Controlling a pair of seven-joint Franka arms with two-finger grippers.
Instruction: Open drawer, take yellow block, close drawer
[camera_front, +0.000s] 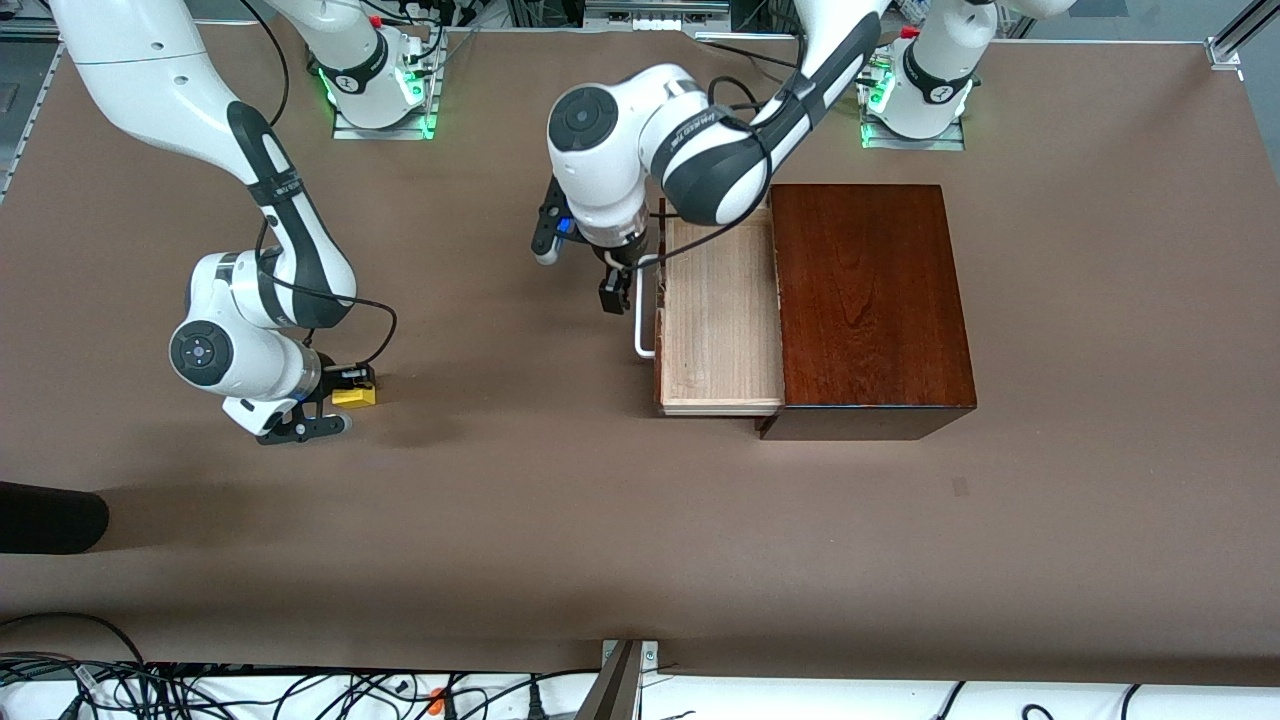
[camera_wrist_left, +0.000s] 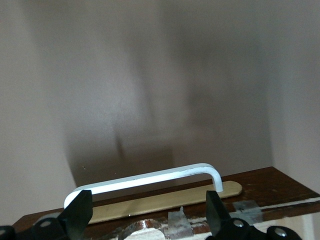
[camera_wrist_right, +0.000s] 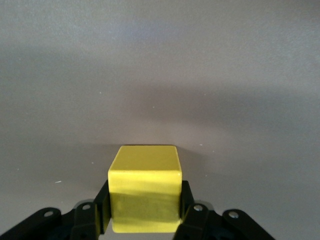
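Toward the right arm's end of the table: right gripper (camera_front: 345, 396), low over the brown table (camera_front: 560, 520), jaws clamped on the yellow block (camera_front: 355, 396), so the block is already out and well apart from the wooden box (camera_front: 870, 300). Beside the box: drawer (camera_front: 720, 320) pulled out, pale inside bare, still to be closed. At the drawer front: left gripper (camera_front: 612, 290), fingers (camera_wrist_left: 77, 212) spread wide either side of the white handle (camera_wrist_left: 145, 180), not gripping, likely placed to push it in.

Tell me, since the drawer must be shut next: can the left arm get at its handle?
Probably yes: the left gripper, fingers open, hangs right by the white handle of the open drawer, nothing between.
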